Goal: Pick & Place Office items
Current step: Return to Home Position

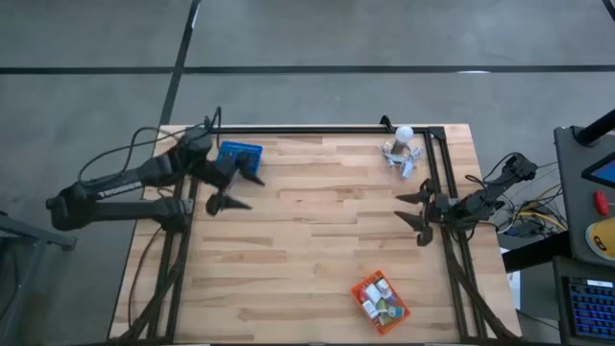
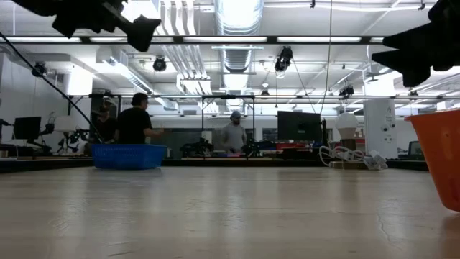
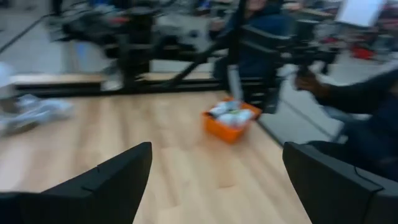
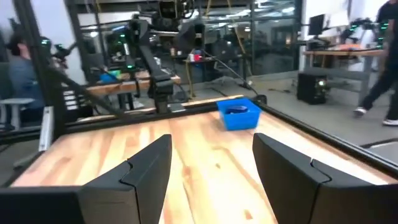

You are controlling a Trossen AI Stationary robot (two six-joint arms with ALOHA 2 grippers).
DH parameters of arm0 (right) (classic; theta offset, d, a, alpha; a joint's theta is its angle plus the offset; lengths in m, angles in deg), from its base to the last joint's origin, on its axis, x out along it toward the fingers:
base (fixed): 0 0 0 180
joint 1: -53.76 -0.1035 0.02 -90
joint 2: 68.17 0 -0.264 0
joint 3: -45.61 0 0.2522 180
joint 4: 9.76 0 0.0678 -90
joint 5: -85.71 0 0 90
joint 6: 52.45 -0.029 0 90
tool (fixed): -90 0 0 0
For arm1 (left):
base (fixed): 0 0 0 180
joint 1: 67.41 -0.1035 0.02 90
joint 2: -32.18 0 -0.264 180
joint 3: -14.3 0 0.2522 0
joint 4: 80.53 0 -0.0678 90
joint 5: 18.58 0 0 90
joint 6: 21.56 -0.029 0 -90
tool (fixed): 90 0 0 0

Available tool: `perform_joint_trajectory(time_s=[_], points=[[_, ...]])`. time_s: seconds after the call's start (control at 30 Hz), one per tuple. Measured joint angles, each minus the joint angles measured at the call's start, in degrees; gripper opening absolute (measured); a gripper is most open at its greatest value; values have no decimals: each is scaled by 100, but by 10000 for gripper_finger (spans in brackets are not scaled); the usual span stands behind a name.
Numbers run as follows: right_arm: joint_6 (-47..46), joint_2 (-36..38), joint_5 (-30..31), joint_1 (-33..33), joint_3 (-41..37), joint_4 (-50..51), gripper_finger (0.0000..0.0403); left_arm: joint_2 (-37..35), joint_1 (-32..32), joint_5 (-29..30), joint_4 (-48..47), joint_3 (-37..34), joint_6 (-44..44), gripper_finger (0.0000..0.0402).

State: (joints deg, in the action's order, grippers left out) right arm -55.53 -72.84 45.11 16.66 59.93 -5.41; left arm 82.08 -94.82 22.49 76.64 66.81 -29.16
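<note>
The orange basket point(image 1: 359, 285), by the table's point(image 1: 307, 240) near edge, holds small office items point(image 1: 381, 304). The blue basket point(image 1: 240, 152), by the far left corner, holds a dark item point(image 4: 236, 110). The left gripper point(image 1: 240, 190) is spread wide and the right gripper half open, both empty.

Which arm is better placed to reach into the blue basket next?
Probably the left: the left gripper hangs open just beside the blue basket, while the right gripper waits open across the table near its right edge.

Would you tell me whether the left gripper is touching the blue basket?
Apart. The low view shows the left gripper high above the blue basket on the table.
</note>
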Motion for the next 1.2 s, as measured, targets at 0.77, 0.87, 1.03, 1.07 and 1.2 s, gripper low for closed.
perform_joint_trajectory(time_s=[0.77, 0.87, 1.03, 1.07, 1.2], points=[[638, 4, -3733, 60, 210, -366, 219, -2280, 3804, 2275, 2533, -2944, 1021, 367], [648, 2, -3735, 210, 210, -351, 219, -2300, 3906, 2283, 2607, -3037, 862, 367], [560, 2, -3746, 727, 161, -286, 219, -2356, 3909, 1929, 2736, -3170, 583, 367], [528, 2, -3753, 885, 118, -286, 219, -2382, 3910, 1780, 2809, -3188, 542, 367], [350, -11, -4413, 1681, -4, -146, 219, -2543, 3909, 1417, 2873, -3252, 459, 367]])
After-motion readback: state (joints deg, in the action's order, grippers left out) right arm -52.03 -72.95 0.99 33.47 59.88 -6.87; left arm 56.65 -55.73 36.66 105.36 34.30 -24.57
